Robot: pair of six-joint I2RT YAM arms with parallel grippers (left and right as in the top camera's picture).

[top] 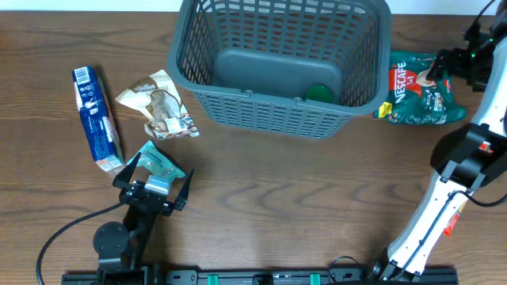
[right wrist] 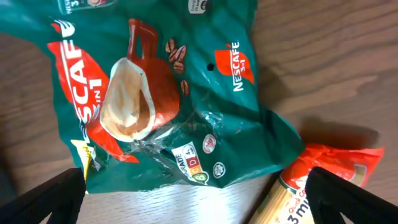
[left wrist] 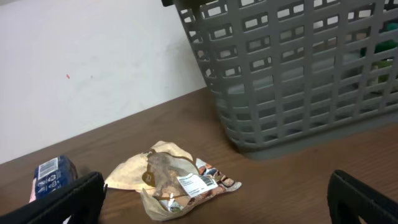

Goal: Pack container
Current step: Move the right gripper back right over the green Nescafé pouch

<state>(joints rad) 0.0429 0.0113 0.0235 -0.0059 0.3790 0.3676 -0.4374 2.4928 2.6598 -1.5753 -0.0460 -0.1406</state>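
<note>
The dark grey lattice container (top: 273, 103) stands at the back centre, with a small green item (top: 321, 93) on its bottom. It also fills the upper right of the left wrist view (left wrist: 298, 74). My left gripper (top: 156, 182) is open near the front left, with a teal packet (top: 161, 162) lying on the table below it. In the left wrist view my left gripper (left wrist: 214, 202) faces a beige snack packet (left wrist: 174, 180). My right gripper (top: 447, 65) is open above a green Nescafe bag (top: 420, 93). The right wrist view shows my right gripper (right wrist: 199, 205) open just over that bag (right wrist: 168, 93).
A blue packet (top: 97, 119) and the beige snack packet (top: 158, 105) lie left of the container. A red and tan packet (right wrist: 311, 186) lies beside the Nescafe bag, under my right finger. A yellow corner (top: 384, 109) sticks out at the bag's left.
</note>
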